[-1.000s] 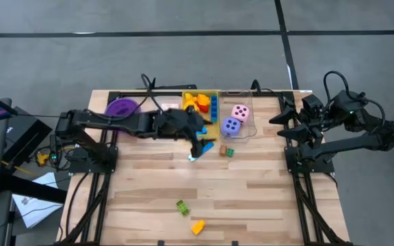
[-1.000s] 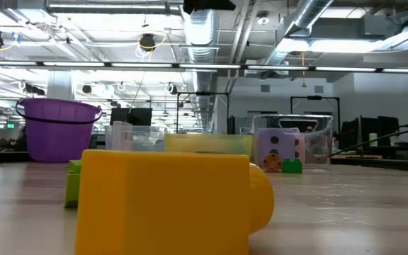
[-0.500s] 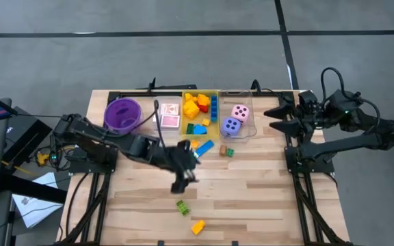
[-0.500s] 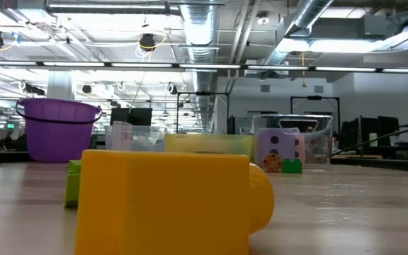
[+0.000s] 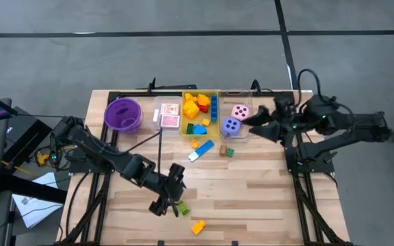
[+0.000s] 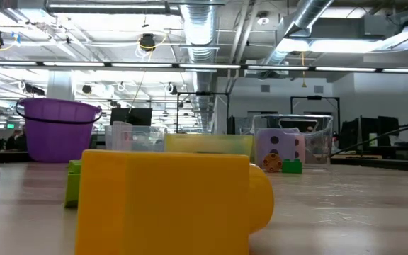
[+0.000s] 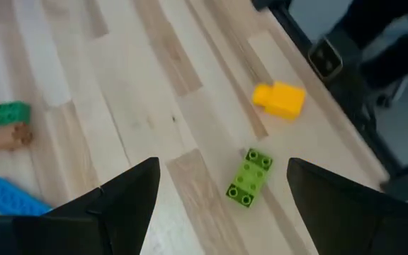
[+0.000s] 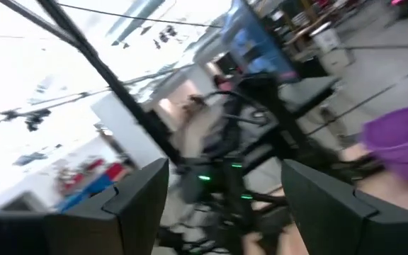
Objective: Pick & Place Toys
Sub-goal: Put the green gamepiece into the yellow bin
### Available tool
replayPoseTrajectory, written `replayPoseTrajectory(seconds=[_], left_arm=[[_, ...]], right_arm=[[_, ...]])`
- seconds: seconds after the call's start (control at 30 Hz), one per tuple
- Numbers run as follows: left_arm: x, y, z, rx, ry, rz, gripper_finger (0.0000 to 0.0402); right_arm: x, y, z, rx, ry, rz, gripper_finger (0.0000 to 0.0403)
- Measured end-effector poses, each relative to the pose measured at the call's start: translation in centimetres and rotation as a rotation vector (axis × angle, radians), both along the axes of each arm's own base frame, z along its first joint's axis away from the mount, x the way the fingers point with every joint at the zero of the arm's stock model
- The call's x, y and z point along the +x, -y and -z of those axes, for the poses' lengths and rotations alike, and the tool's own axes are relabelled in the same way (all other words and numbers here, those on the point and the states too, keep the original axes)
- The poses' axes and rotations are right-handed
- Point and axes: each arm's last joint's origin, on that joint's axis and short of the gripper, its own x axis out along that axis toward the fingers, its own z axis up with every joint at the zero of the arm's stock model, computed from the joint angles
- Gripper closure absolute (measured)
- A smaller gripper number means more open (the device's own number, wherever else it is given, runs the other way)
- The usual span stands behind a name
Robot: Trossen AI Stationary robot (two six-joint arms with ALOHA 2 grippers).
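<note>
We see the left gripper (image 5: 167, 202) hanging wide open over the wooden table (image 5: 265, 191), just beside the green block (image 7: 251, 178), the yellow block (image 7: 280, 98) nearby. The right gripper (image 5: 252, 123) gapes by the clear bin (image 5: 241, 134) holding both dice (image 5: 232, 126); behind, a bright workshop ceiling.

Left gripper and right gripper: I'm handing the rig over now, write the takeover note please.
Left gripper: open, empty, over the green block near the front edge.
Right gripper: open, empty, raised beside the clear bin.
Done: pink die and purple die in the clear bin; several blocks in the yellow bin.
Left: green block, yellow block, blue block and small pieces on the table.
</note>
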Motion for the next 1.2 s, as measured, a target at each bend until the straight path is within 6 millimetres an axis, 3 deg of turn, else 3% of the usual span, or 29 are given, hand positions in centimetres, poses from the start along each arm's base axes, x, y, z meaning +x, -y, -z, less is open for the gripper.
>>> replayPoseTrajectory(seconds=[0.17,0.37,0.8,1.2], left_arm=[[-0.6,0.3,2.1,0.072,-0.015,0.087,0.0094],[-0.8,0.5,5.2,0.011,0.015,0.140,0.0094],[-1.2,0.9,9.3,0.021,0.019,0.182,0.0094],[0.3,1.7,14.2,0.086,-0.054,0.197,0.0094]], right_arm=[[2.5,-2.3,0.3,0.089,0.030,-0.117,0.0137],[4.0,-5.7,0.0,0.144,0.152,-0.187,0.0137],[2.1,-10.5,-0.9,0.091,0.294,-0.193,0.0137],[1.5,-11.3,-0.9,0.095,0.285,-0.165,0.0137]])
